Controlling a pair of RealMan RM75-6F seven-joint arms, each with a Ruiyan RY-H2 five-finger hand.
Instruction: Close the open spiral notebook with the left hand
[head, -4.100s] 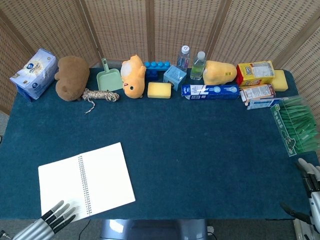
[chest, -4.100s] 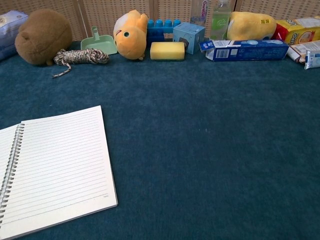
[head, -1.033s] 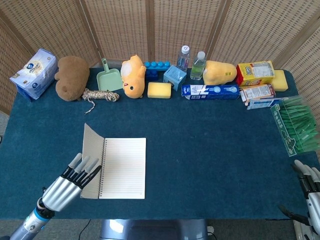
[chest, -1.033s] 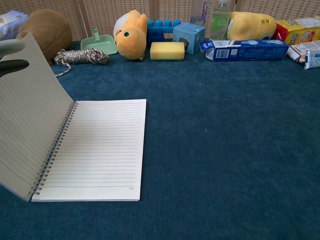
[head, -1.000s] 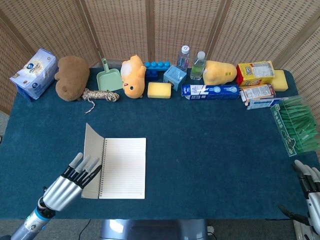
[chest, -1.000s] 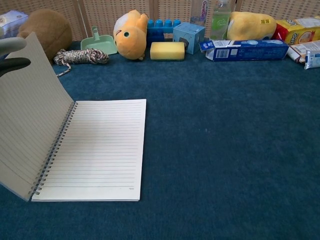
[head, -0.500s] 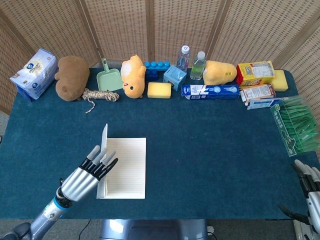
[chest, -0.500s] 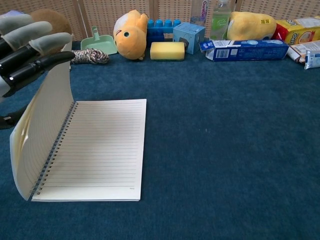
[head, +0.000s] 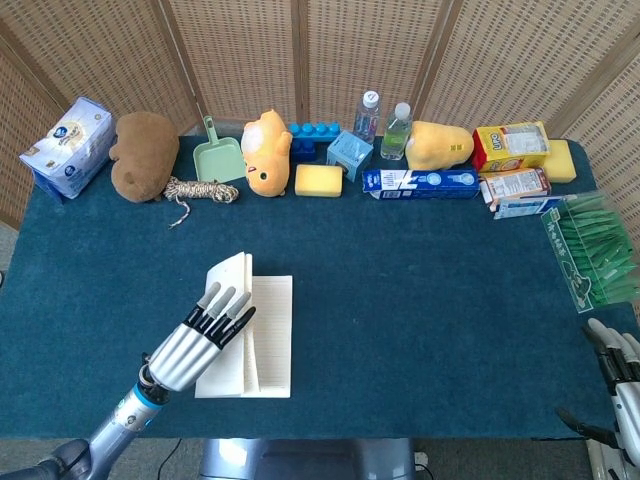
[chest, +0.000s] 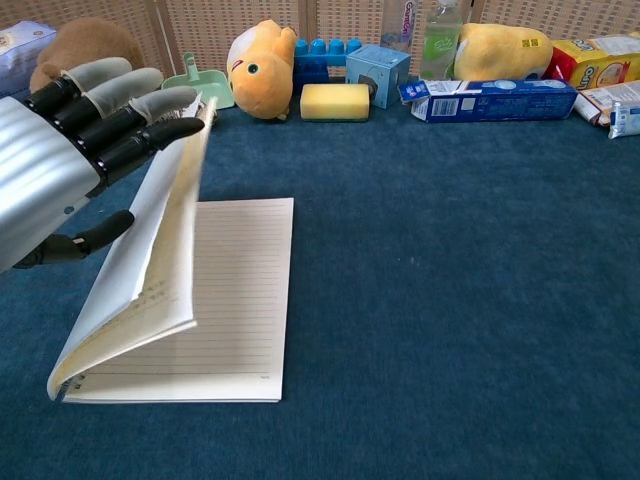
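Meanwhile, at the table: a robot's left hand meets a half-turned notebook.

Left hand: the left hand (chest: 70, 150) is flat and extended, fingers straight and close together, their tips pressed against the back of the raised leaves; it grips nothing.

Spiral notebook: the spiral notebook (head: 262, 335) lies near the front left of the blue-green felt table (head: 420, 290). Its left half stands tilted over the ruled right-hand page (chest: 235, 290), partway to shutting, with the leaves fanning apart at their free edge.

Right hand: the right hand (head: 617, 375) shows only at the lower right corner of the head view, well apart from the notebook; whether its fingers are spread or curled cannot be told.

Back row, left: a blue-and-white packet (head: 66, 145), a brown plush toy (head: 144, 155), a coil of twine (head: 196, 191), a green dustpan (head: 218, 155) and an orange plush toy (head: 266, 150).

Back row, middle: a blue toy brick (head: 315, 132), a yellow sponge (head: 319, 180), a small blue box (head: 349, 153) and two clear bottles (head: 382, 124).

Back row, right: a long blue carton (head: 420, 183), a yellow plush toy (head: 438, 145), a red-and-yellow box (head: 510, 145) and a green packet (head: 590, 255); their printing is too small to read.
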